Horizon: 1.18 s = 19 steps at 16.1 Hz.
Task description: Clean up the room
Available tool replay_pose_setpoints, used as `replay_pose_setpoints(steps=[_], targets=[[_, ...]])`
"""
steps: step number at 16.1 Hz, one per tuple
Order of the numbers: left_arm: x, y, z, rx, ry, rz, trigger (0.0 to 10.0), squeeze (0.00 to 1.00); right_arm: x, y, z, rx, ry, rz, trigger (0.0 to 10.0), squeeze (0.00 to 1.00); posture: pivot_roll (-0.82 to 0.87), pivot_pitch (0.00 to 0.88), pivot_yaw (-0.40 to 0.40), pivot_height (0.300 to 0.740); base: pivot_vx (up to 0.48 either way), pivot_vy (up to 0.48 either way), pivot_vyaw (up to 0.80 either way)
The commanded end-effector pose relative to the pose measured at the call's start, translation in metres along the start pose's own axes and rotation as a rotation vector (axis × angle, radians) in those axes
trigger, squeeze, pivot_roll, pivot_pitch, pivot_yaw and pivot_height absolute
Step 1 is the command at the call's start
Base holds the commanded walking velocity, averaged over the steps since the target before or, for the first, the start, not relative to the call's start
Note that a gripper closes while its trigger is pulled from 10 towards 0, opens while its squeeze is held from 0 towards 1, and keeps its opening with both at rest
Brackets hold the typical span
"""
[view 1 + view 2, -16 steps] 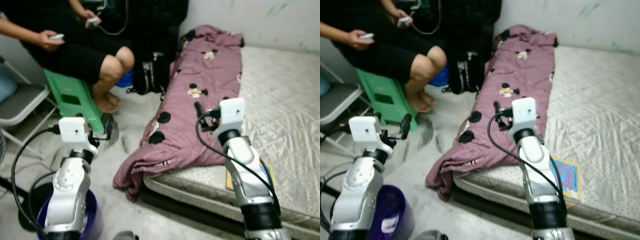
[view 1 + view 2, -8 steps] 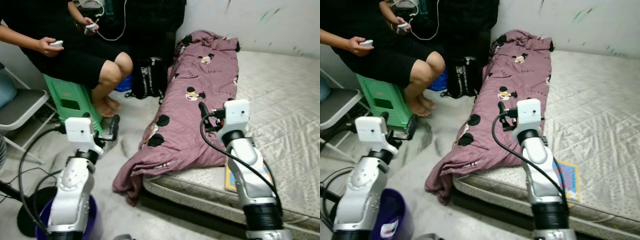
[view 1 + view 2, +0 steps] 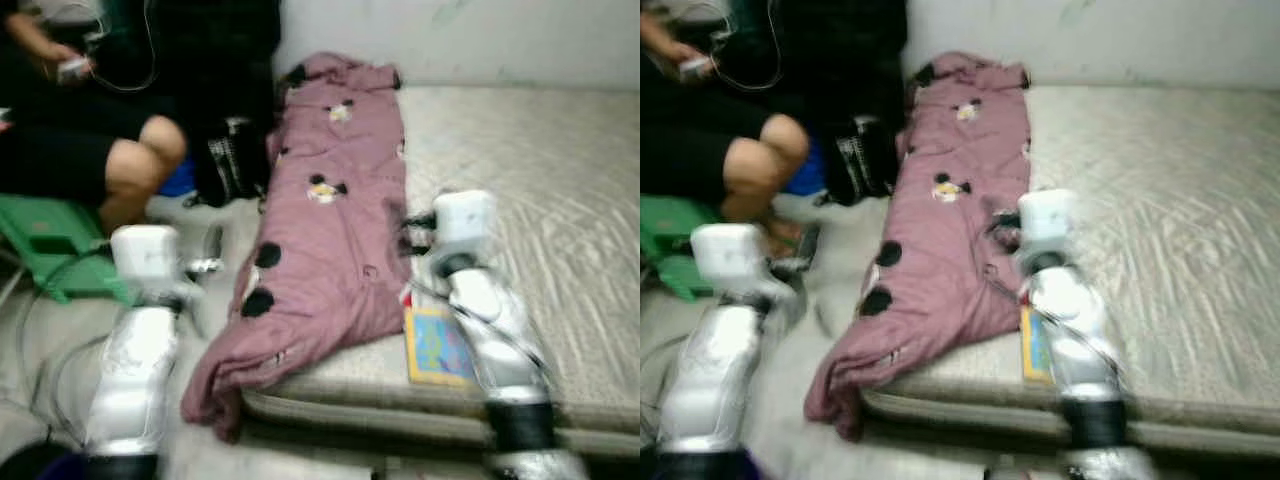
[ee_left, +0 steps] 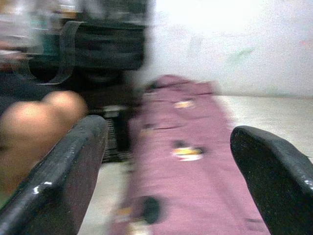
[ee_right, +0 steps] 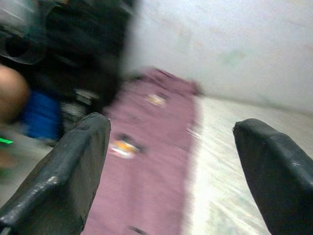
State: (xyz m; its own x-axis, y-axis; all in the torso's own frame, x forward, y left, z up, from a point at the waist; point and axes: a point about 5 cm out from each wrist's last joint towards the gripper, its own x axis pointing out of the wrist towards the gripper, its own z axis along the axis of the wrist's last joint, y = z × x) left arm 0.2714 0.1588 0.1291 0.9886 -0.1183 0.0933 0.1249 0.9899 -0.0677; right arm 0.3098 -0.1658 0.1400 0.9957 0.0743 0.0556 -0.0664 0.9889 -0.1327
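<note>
My left gripper [image 4: 166,161] and right gripper [image 5: 171,161] both gape wide, holding nothing; book [image 3: 437,345] on the mattress [image 3: 540,180] edge, purple blanket [image 3: 325,220] toward twelve o'clock, a seated person [image 3: 90,150] at ten

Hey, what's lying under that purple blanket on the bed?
The purple blanket lies on the mattress, its lower end hanging over the edge toward the floor. Beside it a colorful book pokes out. Anything beneath the blanket is covered.
</note>
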Motion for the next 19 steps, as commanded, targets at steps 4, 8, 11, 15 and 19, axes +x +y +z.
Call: replay_pose_setpoints(steps=[4, 8, 11, 15, 19], targets=[[0.001, 0.016, 0.003, 0.056, -0.01, 0.057, 10.0, 0.0, 0.008, 0.013, 0.007, 0.026, -0.038, 0.01, 10.0, 0.0, 0.02, 0.0, 0.061, 0.74, 0.0, 0.0, 0.0], [0.016, 0.009, 0.007, 0.072, -0.006, -0.002, 10.0, 0.0, 0.015, 0.007, 0.009, 0.065, -0.078, -0.109, 10.0, 0.0, 0.0, 0.0, 0.177, 0.74, 0.0, 0.0, 0.0], [0.026, 0.006, 0.011, 0.087, 0.002, -0.007, 10.0, 0.0, 0.015, 0.018, -0.002, 0.083, -0.045, -0.094, 10.0, 0.0, 0.03, 0.0, 0.157, 0.74, 0.0, 0.0, 0.0], [-0.007, 0.021, -0.002, 0.049, 0.008, 0.131, 10.0, 0.0, 0.028, 0.047, -0.005, 0.065, -0.016, 0.099, 10.0, 0.0, 0.14, 0.0, -0.028, 0.74, 0.0, 0.0, 0.0], [-0.027, 0.02, -0.021, -0.013, 0.059, 0.233, 10.0, 0.0, 0.036, 0.072, -0.007, 0.068, 0.0, 0.224, 10.0, 0.0, 0.19, 0.0, -0.104, 0.74, 0.0, 0.0, 0.0]])
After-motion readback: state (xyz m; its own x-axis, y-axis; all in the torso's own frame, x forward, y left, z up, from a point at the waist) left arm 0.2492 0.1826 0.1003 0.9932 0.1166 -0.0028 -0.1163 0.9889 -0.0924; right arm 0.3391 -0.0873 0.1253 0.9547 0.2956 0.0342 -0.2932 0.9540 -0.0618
